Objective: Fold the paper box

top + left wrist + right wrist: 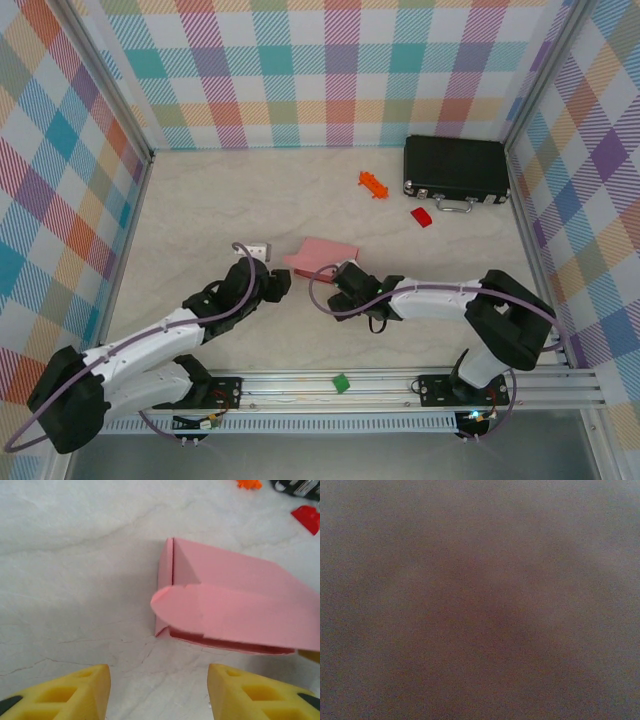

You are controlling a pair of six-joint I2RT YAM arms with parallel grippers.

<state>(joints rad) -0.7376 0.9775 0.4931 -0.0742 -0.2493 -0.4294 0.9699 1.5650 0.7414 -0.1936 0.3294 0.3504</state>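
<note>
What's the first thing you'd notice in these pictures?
The pink paper box pops out, lying in the middle of the pale table. The left claw hangs open just to the left of it. At the far right, a black case sits near an orange bit and a red bit.

The top camera looks down from high on the near side onto the paper box (322,255). The left wrist camera shares it, low and close. The right wrist camera seems smothered.

Partly folded pink paper box (318,255), flap raised
</note>
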